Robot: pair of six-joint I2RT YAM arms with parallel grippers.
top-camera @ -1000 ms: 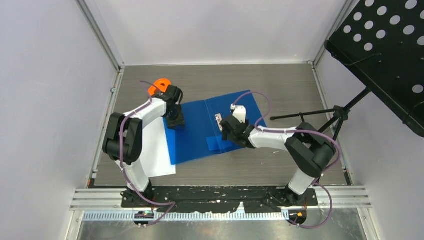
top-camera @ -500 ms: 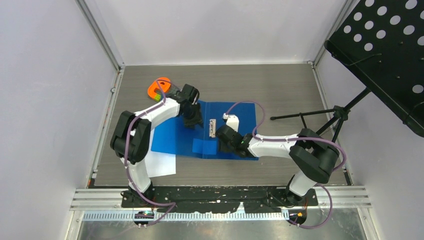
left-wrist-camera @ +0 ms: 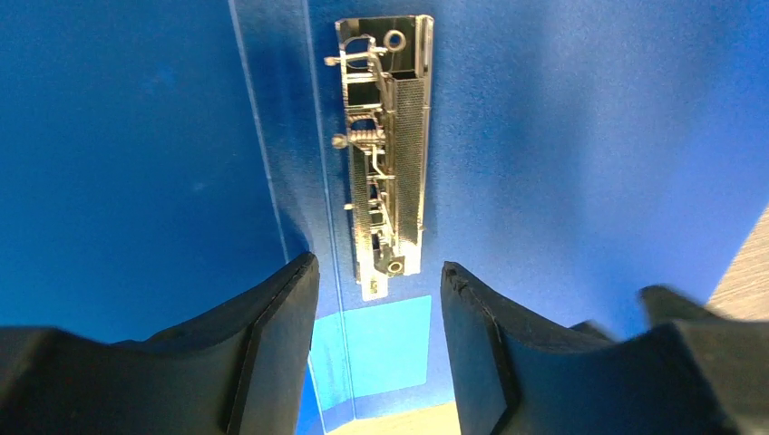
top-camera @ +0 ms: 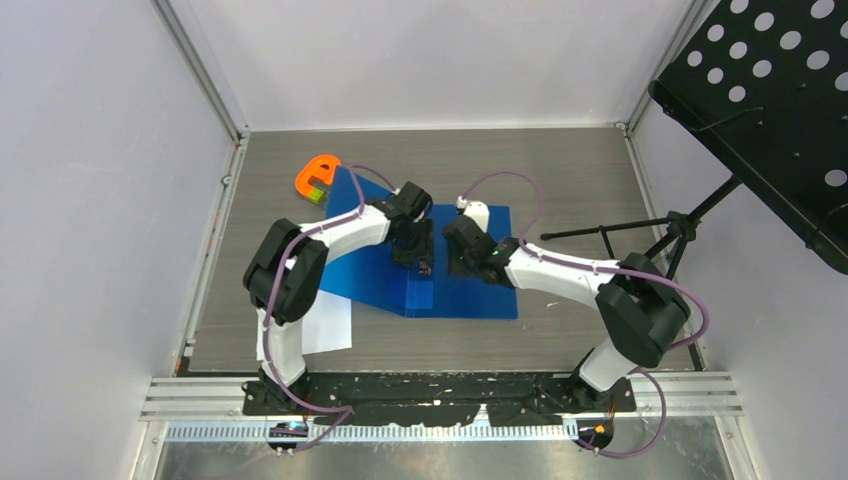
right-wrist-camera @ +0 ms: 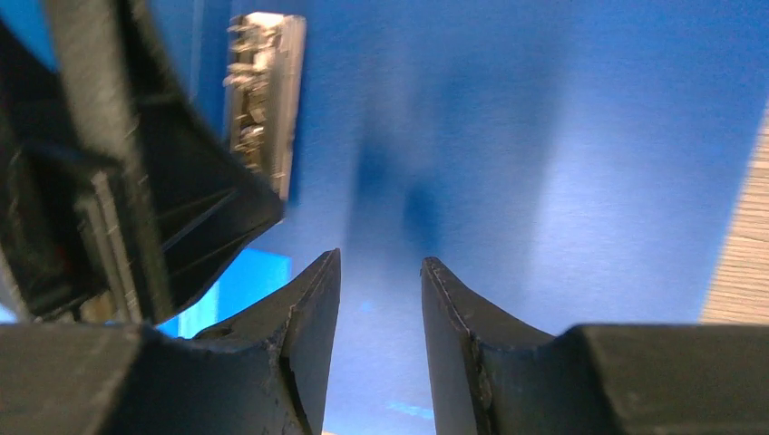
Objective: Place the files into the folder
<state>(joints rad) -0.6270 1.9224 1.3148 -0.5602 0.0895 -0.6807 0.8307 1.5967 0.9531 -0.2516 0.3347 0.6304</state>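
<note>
Over the folder (top-camera: 470, 295), left gripper (left-wrist-camera: 379, 272) and right gripper (right-wrist-camera: 381, 263) hover part-open, empty; snagging the clip (left-wrist-camera: 390, 154) could drag the folder along.

White-black arms (top-camera: 345, 226), seemingly purple cables (top-camera: 503, 174)

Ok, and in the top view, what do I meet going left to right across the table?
Orange object → left arm's fingers → right arm's fingers → black tripod stand. The blue folder spans the middle under both arms, so it has no single place in the order.
</note>
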